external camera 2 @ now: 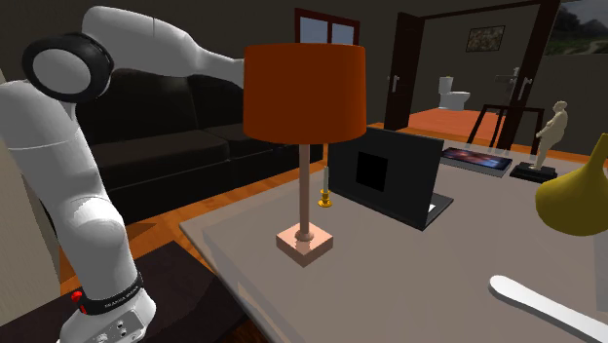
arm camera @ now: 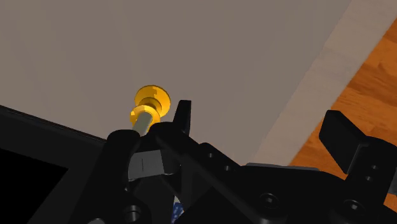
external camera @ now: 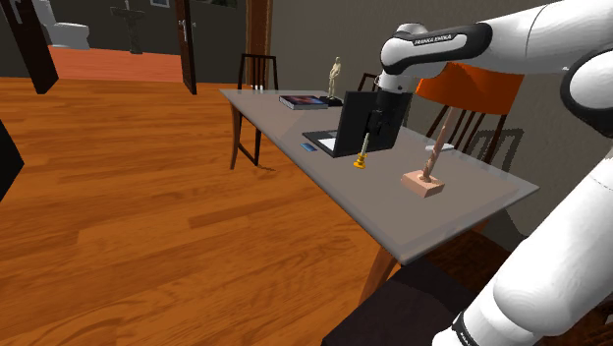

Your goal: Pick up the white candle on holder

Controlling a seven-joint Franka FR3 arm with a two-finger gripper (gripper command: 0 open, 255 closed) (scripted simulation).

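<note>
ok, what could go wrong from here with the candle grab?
1. The candle stands beside one finger of the open tool, not in the gap: descending may tip it, closing may miss.
2. The laptop screen is right next to the tool: a sideways correction could clip it.

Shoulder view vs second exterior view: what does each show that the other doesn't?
Shoulder view adds the gripper, close beside the candle on its gold holder. Second exterior view adds a black sofa and a yellow vase. Both show the candle, the laptop, the orange lamp, the statuette, the book and the grey table.
</note>
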